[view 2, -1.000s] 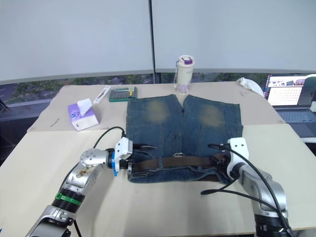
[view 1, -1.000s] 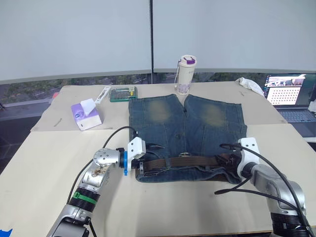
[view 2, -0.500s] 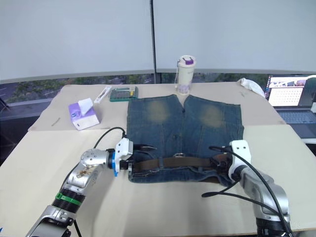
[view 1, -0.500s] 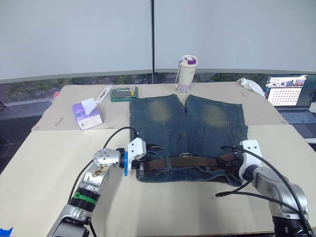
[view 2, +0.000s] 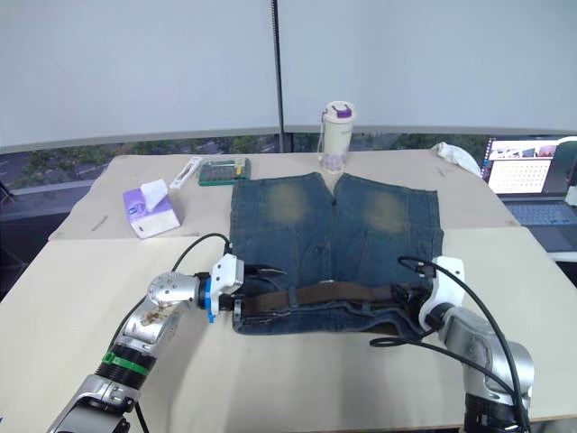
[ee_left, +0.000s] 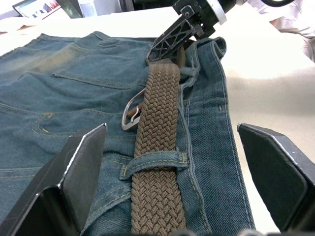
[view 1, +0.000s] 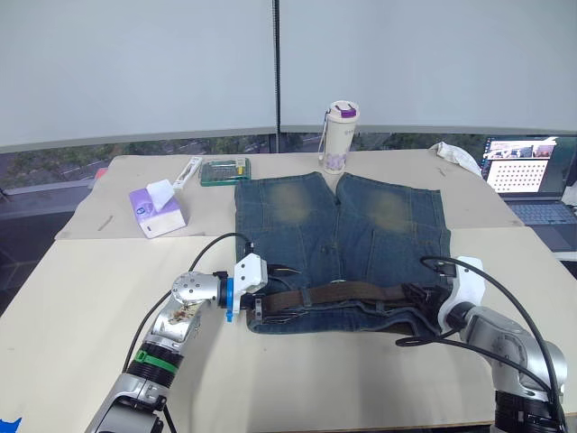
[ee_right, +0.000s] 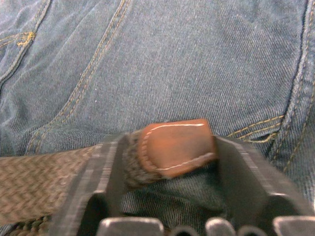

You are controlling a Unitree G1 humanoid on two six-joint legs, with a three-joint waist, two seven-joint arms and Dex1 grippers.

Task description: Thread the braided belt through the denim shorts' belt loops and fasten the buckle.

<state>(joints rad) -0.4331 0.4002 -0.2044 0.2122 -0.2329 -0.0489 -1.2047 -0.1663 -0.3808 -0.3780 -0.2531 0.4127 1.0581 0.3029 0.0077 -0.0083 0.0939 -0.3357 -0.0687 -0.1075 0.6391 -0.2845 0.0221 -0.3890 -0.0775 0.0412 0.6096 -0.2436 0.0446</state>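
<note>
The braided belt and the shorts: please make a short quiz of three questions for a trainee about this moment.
1. True or false: the braided belt passes under a belt loop of the denim shorts.
2. Which pincer is closing on the belt's leather tip? A) left pincer B) right pincer
3. Fill in: the left pincer's fingers are ____.

Key: 1 true; 2 B; 3 open, one on each side of the belt.

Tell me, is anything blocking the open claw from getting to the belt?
Nothing visible does. The left gripper is open, a finger on either side of the braided belt, which runs under a belt loop on the denim shorts straight ahead.
</note>
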